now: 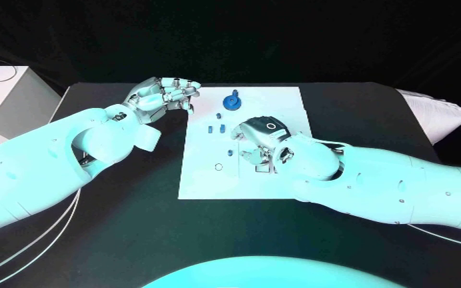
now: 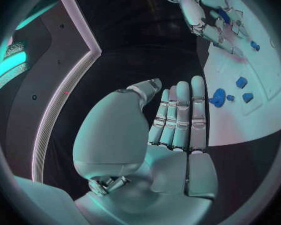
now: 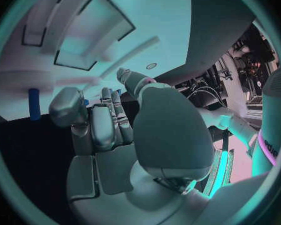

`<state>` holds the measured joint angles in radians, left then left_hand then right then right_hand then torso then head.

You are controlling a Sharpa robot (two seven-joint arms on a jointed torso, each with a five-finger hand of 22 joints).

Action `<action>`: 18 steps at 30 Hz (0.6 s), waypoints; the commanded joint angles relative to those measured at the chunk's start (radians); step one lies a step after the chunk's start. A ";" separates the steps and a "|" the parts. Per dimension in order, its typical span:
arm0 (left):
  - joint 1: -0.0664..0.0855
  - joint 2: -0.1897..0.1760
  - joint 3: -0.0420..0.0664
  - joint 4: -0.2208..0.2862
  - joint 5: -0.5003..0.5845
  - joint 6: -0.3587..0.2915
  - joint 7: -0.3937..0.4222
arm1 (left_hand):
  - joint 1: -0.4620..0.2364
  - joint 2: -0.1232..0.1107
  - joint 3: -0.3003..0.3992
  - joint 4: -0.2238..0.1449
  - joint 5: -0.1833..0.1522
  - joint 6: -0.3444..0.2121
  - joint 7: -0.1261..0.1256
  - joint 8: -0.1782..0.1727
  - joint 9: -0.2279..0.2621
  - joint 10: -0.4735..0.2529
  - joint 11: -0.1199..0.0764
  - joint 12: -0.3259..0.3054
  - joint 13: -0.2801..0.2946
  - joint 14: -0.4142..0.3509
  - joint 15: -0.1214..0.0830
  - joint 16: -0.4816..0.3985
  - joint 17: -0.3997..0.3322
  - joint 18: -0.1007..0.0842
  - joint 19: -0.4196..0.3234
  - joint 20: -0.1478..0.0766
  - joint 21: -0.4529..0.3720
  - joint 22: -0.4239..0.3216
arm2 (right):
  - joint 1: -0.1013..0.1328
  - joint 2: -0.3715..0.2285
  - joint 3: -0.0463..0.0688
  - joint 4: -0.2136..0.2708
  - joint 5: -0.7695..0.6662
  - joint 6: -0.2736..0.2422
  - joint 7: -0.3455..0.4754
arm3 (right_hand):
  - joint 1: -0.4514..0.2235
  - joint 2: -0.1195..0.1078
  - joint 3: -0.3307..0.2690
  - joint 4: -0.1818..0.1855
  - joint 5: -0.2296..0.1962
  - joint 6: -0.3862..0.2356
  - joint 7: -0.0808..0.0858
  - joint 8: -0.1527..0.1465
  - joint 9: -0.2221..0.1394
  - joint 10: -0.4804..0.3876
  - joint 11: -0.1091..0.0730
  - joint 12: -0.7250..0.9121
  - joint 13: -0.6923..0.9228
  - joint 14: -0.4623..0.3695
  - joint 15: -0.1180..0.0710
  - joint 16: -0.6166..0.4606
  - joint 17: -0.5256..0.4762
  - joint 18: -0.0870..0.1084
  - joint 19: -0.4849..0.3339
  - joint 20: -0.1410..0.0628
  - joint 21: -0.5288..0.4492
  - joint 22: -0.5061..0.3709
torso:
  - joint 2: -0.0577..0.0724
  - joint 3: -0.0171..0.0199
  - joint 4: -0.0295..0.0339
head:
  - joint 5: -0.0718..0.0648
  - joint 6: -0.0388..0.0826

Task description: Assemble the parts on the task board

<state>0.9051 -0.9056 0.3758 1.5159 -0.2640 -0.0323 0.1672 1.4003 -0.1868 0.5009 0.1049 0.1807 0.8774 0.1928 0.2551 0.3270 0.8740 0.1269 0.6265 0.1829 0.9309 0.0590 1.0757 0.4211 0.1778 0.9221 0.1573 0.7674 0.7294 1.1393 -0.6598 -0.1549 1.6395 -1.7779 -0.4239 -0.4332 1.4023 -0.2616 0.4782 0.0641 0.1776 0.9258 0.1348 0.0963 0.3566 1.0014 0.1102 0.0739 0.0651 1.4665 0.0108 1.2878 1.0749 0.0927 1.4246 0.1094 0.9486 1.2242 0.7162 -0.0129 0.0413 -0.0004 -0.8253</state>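
The white task board (image 1: 288, 105) lies in the middle of the black table. A tall blue part (image 1: 232, 101) stands upright near its far edge, with small blue parts (image 1: 210, 128) beside it. My right hand (image 1: 262, 139) is over the board's middle, fingers curled down. In the left wrist view a small blue part (image 2: 223, 16) lies on the board beyond the fingers of that right hand (image 2: 209, 20), which holds nothing. My left hand (image 1: 163, 96) hovers at the board's far left corner; its fingers (image 2: 181, 115) are straight and hold nothing. The right wrist view shows a blue cylinder (image 3: 33, 104) beyond my right hand (image 3: 109, 130).
Several loose blue parts (image 2: 218, 96) lie on the board past my left fingertips. A white block (image 1: 19, 95) stands at the table's far left, and a pale object (image 1: 432, 115) at its right edge. Bare black table (image 1: 115, 235) surrounds the board.
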 commanded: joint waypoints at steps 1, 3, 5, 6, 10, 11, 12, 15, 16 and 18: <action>0.000 0.002 0.001 0.000 0.002 0.015 0.006 | 0.004 -0.001 -0.004 0.000 0.005 -0.003 0.000 -0.004 -0.001 -0.007 0.002 0.003 -0.001 0.004 0.003 -0.004 -0.001 0.006 0.008 -0.001 -0.004 -0.001 | 0.015 -0.026 0.005 0.020 0.092 -0.037 0.034 | 0.013 0.005 -0.020 0.007 0.004 -0.002 0.000 -0.005 -0.006 0.005 -0.003 0.014 0.002 0.003 0.005 0.005 0.005 0.018 -0.002 0.000 0.003 0.003 | -0.001 -0.0014 0.0014 | -0.006 0.010; 0.000 0.002 0.001 0.000 0.003 0.015 0.007 | 0.004 -0.001 -0.004 0.000 0.005 -0.003 0.000 -0.004 -0.001 -0.007 0.002 0.003 -0.001 0.004 0.003 -0.004 -0.001 0.006 0.008 -0.001 -0.004 -0.001 | 0.027 -0.052 0.009 0.033 0.123 -0.044 0.040 | 0.015 0.006 -0.021 0.014 0.009 0.004 -0.001 -0.005 -0.009 0.026 -0.008 0.030 0.003 0.009 0.000 0.017 0.019 0.015 0.005 -0.003 0.019 0.011 | 0.000 -0.0019 0.0015 | -0.010 0.017; -0.001 0.000 0.001 0.002 0.003 0.014 0.008 | 0.004 -0.001 -0.004 0.000 0.005 -0.003 0.000 -0.004 -0.001 -0.007 0.002 0.003 -0.001 0.004 0.003 -0.004 -0.001 0.006 0.008 -0.001 -0.004 -0.001 | 0.041 -0.076 0.013 0.042 0.149 -0.041 0.048 | 0.014 0.006 -0.014 0.022 0.012 0.013 0.004 -0.003 -0.011 0.045 -0.012 0.042 0.003 0.014 -0.003 0.026 0.030 0.013 0.012 -0.006 0.034 0.020 | 0.001 -0.0011 0.0009 | -0.014 0.024; -0.001 -0.001 0.001 0.002 0.003 0.014 0.008 | 0.004 -0.001 -0.004 0.000 0.005 -0.003 0.000 -0.004 -0.001 -0.007 0.002 0.003 -0.001 0.004 0.003 -0.004 -0.001 0.006 0.008 -0.001 -0.004 -0.001 | 0.047 -0.087 0.015 0.044 0.156 -0.033 0.050 | 0.013 0.006 -0.011 0.025 0.013 0.017 0.006 -0.001 -0.012 0.049 -0.013 0.044 0.003 0.014 -0.004 0.028 0.032 0.013 0.012 -0.007 0.034 0.020 | 0.001 -0.0004 -0.0005 | -0.014 0.026; -0.001 -0.003 0.000 0.002 0.004 0.011 0.011 | 0.006 -0.001 -0.005 0.000 0.004 -0.002 0.000 -0.004 -0.001 -0.007 0.002 0.003 -0.001 0.005 0.003 -0.005 -0.001 0.006 0.010 -0.001 -0.006 -0.002 | 0.073 -0.118 0.020 0.036 0.143 0.017 0.050 | 0.004 -0.002 -0.005 0.037 0.013 0.028 -0.002 0.001 -0.015 0.057 -0.016 0.050 0.001 0.025 -0.006 0.054 0.067 0.013 0.019 -0.010 0.034 0.020 | 0.001 0.0020 -0.0037 | -0.018 0.033; -0.001 -0.003 0.000 0.003 0.004 0.010 0.012 | 0.006 -0.001 -0.005 0.000 0.004 -0.002 0.000 -0.004 -0.001 -0.007 0.002 0.003 -0.001 0.005 0.003 -0.005 -0.001 0.006 0.010 -0.001 -0.006 -0.002 | 0.085 -0.128 0.022 0.028 0.134 0.044 0.053 | 0.000 -0.007 -0.009 0.041 0.016 0.031 -0.005 0.001 -0.015 0.055 -0.016 0.049 0.000 0.026 -0.006 0.058 0.072 0.012 0.022 -0.011 0.040 0.024 | 0.001 0.0018 -0.0028 | -0.021 0.035; -0.001 -0.003 0.000 0.003 0.004 0.010 0.012 | 0.006 -0.001 -0.005 0.000 0.004 -0.002 0.000 -0.004 -0.001 -0.007 0.002 0.003 -0.001 0.005 0.003 -0.005 -0.001 0.006 0.010 -0.001 -0.006 -0.002 | 0.091 -0.133 0.022 0.023 0.128 0.062 0.056 | -0.002 -0.009 -0.012 0.044 0.018 0.032 -0.006 0.002 -0.016 0.053 -0.016 0.048 0.000 0.027 -0.006 0.060 0.075 0.011 0.023 -0.011 0.044 0.026 | 0.001 0.0010 -0.0017 | -0.023 0.037; -0.002 -0.002 0.000 0.004 0.004 0.011 0.013 | 0.006 -0.001 -0.005 0.000 0.004 -0.002 0.000 -0.004 -0.001 -0.007 0.002 0.003 -0.001 0.005 0.003 -0.005 -0.001 0.006 0.010 -0.001 -0.006 -0.002 | 0.107 -0.143 0.024 0.003 0.109 0.106 0.064 | -0.003 -0.012 -0.039 0.054 0.017 0.032 -0.015 -0.001 -0.020 0.036 -0.014 0.044 -0.001 0.028 -0.004 0.068 0.081 0.008 0.027 -0.010 0.055 0.032 | 0.001 0.0005 -0.0001 | -0.025 0.042; -0.002 -0.002 0.000 0.004 0.004 0.011 0.013 | 0.006 -0.001 -0.005 0.000 0.004 -0.002 0.000 -0.004 -0.001 -0.007 0.002 0.003 -0.001 0.005 0.003 -0.005 -0.001 0.006 0.010 -0.001 -0.006 -0.002 | 0.110 -0.144 0.024 -0.003 0.104 0.117 0.066 | 0.000 -0.011 -0.052 0.058 0.016 0.031 -0.016 -0.002 -0.022 0.031 -0.013 0.043 -0.001 0.027 -0.003 0.070 0.082 0.008 0.028 -0.010 0.054 0.033 | 0.001 0.0006 0.0011 | -0.026 0.044; -0.003 -0.002 0.000 0.004 0.004 0.011 0.013 | 0.006 -0.001 -0.005 0.000 0.004 -0.002 0.000 -0.004 -0.001 -0.007 0.002 0.003 -0.001 0.005 0.003 -0.005 -0.001 0.006 0.010 -0.001 -0.006 -0.002 | 0.115 -0.147 0.025 -0.015 0.096 0.146 0.070 | 0.003 -0.008 -0.072 0.065 0.015 0.032 -0.018 -0.003 -0.024 0.027 -0.012 0.044 0.000 0.027 -0.003 0.073 0.084 0.007 0.029 -0.009 0.058 0.035 | 0.002 0.0010 0.0021 | -0.028 0.046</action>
<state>0.9033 -0.9092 0.3757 1.5166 -0.2640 -0.0324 0.1687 1.4003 -0.1867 0.5009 0.1049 0.1807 0.8774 0.1928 0.2551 0.3271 0.8740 0.1270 0.6265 0.1830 0.9309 0.0590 1.0757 0.4212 0.1778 0.9256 0.1537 0.7674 0.7278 1.2529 -0.8064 -0.1301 1.6297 -1.6587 -0.3695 -0.3900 1.3978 -0.2661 0.4143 0.1266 0.1937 0.9578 0.1249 0.0963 0.3334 1.0355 0.0977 0.1202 0.0652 1.4666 0.0107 1.3542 1.1582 0.0927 1.4484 0.1004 1.0031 1.2582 0.7172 -0.0123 0.0413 -0.0255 -0.7831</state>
